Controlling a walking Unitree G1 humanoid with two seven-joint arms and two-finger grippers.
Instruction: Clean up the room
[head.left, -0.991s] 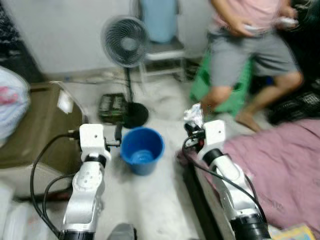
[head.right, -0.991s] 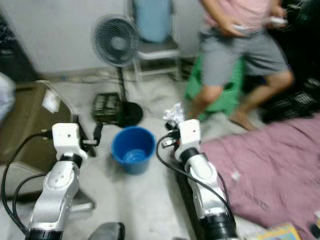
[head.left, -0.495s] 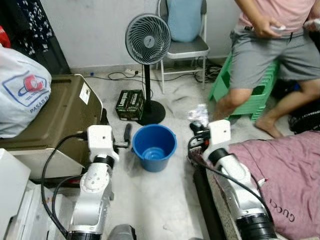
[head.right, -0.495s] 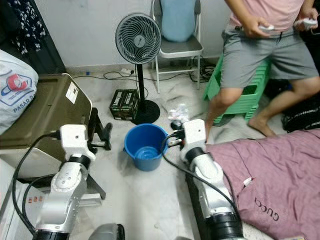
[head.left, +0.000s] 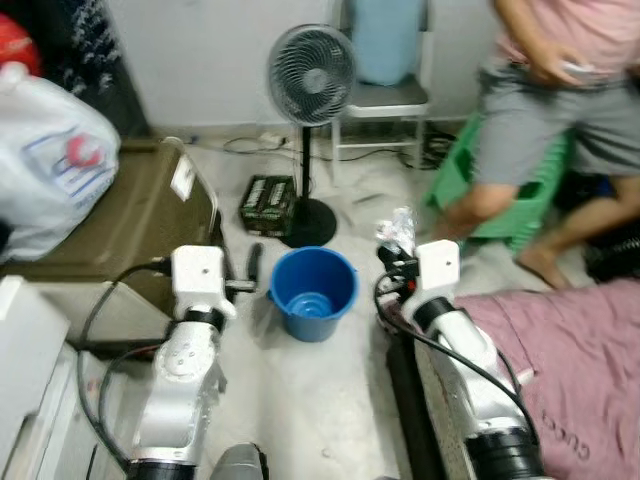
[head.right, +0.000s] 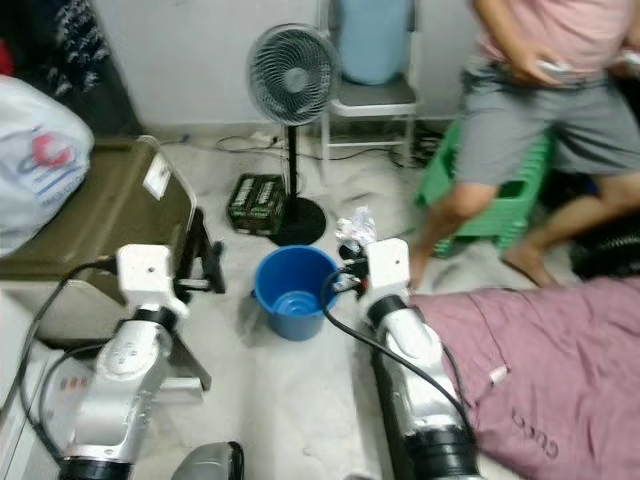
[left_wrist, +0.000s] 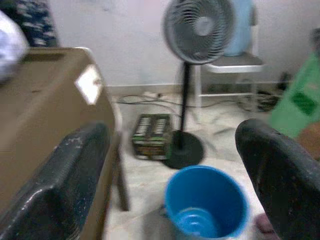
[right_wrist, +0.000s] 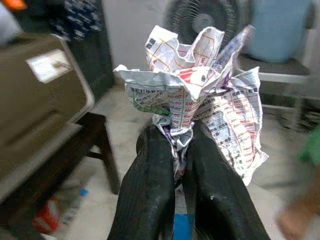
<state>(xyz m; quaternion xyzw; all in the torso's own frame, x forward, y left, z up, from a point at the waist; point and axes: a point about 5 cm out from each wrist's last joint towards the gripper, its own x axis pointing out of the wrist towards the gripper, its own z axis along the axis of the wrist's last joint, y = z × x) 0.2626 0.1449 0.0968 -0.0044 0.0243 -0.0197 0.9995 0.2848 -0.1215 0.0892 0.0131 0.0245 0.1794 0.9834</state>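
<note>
A blue bucket (head.left: 314, 291) stands on the pale floor between my two arms, with nothing lying in its bottom. My right gripper (head.left: 391, 256) is shut on a crumpled printed wrapper (right_wrist: 200, 95), held just to the right of the bucket's rim; the wrapper (head.left: 396, 229) sticks up above the fingers. My left gripper (head.left: 252, 271) is open with nothing between its fingers (left_wrist: 60, 190), and sits just left of the bucket (left_wrist: 205, 202).
A standing fan (head.left: 311, 80) and a dark box (head.left: 267, 203) are behind the bucket. An olive chest (head.left: 110, 230) with a white bag (head.left: 55, 160) is at left. A person (head.left: 560, 90) sits at back right on a green stool (head.left: 530, 200). A maroon cloth (head.left: 570, 350) lies at right.
The camera has shifted and blurred. Both grippers stay beside the bucket, the right one still holding the wrapper.
</note>
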